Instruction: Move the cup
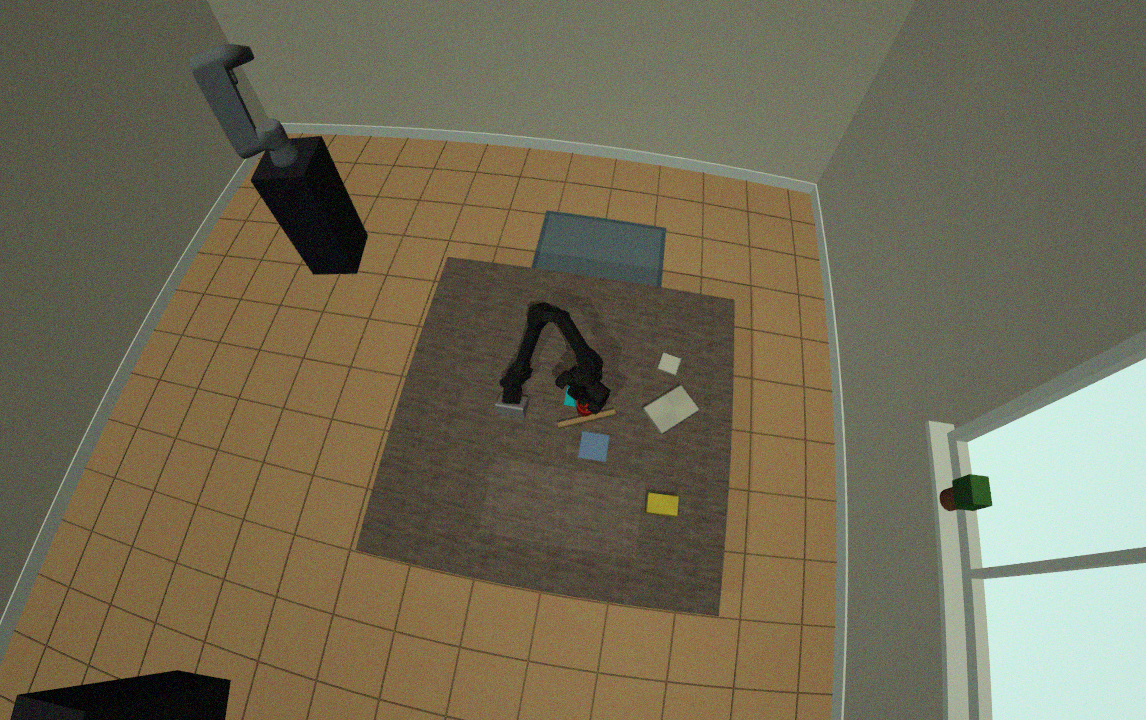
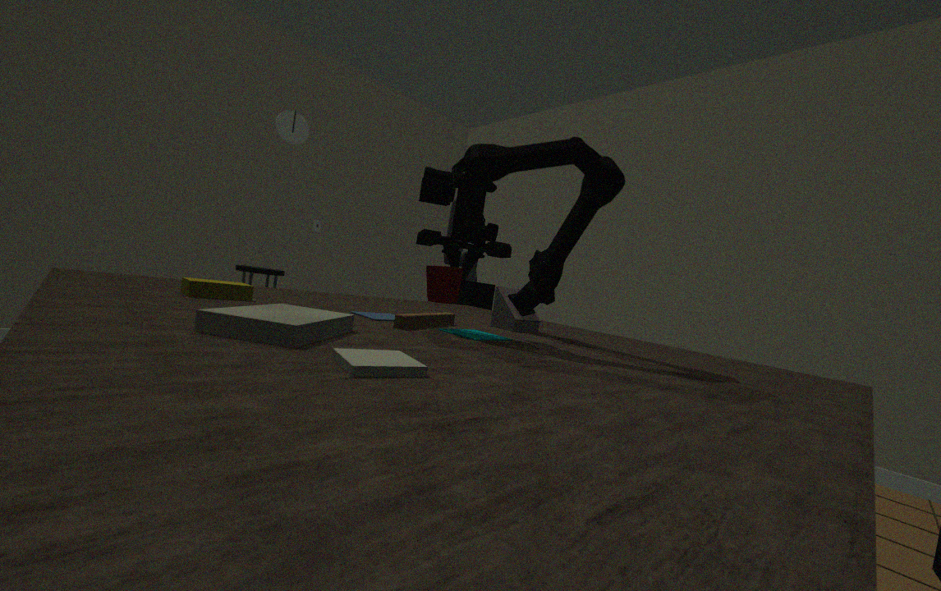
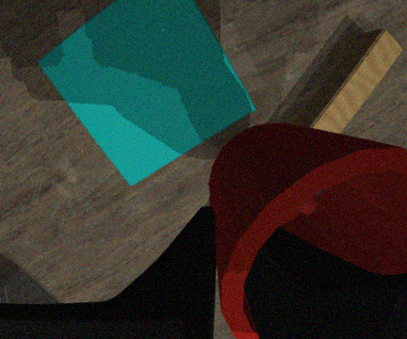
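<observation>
My gripper (image 1: 583,394) (image 2: 459,257) (image 3: 220,217) is shut on the rim of the red cup (image 1: 581,408) (image 2: 444,284) (image 3: 330,195), one finger outside the wall and one inside. The cup hangs upright a little above the wooden table (image 1: 470,537) (image 2: 459,478) (image 3: 72,226). The teal pad (image 1: 569,399) (image 2: 475,334) (image 3: 147,75) lies flat just beside and below the cup. The light blue pad (image 1: 593,445) (image 2: 374,315) lies bare further out. The finger hides the inside of the cup, so I cannot see the marbles.
A wooden bar (image 1: 586,418) (image 2: 423,320) (image 3: 357,85) lies between the two pads. Two white blocks (image 1: 671,408) (image 2: 275,322) (image 1: 668,362) (image 2: 379,361) and a yellow block (image 1: 662,504) (image 2: 217,288) lie to the side. The arm's base (image 1: 512,407) (image 2: 514,316) stands nearby.
</observation>
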Controlling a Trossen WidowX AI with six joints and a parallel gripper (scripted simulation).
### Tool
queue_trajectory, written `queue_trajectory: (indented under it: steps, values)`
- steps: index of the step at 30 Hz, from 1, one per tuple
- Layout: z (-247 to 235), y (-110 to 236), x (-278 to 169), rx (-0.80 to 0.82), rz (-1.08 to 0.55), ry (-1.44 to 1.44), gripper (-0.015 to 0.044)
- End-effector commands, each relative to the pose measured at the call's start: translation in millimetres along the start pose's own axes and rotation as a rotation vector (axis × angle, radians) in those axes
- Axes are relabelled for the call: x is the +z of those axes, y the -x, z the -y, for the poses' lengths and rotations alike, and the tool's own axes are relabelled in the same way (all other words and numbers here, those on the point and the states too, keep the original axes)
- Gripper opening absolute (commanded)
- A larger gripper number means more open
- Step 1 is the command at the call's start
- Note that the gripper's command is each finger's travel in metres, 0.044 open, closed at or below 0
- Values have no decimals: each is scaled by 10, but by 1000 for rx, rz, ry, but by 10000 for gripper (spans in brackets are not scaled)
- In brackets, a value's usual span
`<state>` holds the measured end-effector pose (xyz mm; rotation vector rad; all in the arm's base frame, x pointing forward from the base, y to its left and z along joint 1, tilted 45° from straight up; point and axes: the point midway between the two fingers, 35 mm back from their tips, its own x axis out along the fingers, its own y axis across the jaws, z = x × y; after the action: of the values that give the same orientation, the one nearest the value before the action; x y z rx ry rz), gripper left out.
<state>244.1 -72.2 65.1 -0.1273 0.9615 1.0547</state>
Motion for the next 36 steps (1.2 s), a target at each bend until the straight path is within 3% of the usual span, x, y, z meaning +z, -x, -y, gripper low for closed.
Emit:
queue_trajectory:
  steps: [1,36]
  values:
    - [-75,4,54,1,7,-5,0]
    - [-644,24,463,3,9,-7,0]
